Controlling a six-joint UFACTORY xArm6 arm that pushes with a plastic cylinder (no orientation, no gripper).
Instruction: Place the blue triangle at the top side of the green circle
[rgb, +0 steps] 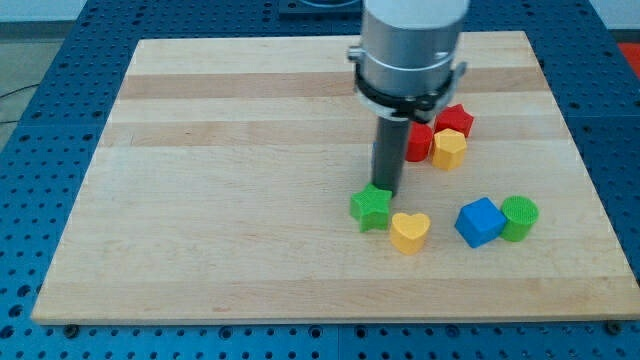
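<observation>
Wooden worktop (200, 200): my end effector, a plain rod, holds nothing. My tip (384, 190) touches the green star (370, 209). No blue triangle shows, maybe hidden, so the green circle (520, 217) waits.

A green star (371, 207) lies near the middle of the wooden counter (230, 200), with a yellow heart (410, 232) touching it at four o'clock. A blue cube (479, 222) sits at three o'clock from the heart. Toward one o'clock, a red block (419, 141), a red star (457, 119) and a yellow block (449, 148) cluster together.

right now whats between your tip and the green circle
In the camera view, my tip touches the green star. Toward the green circle lie the yellow heart and the blue cube, which touches the circle.
</observation>
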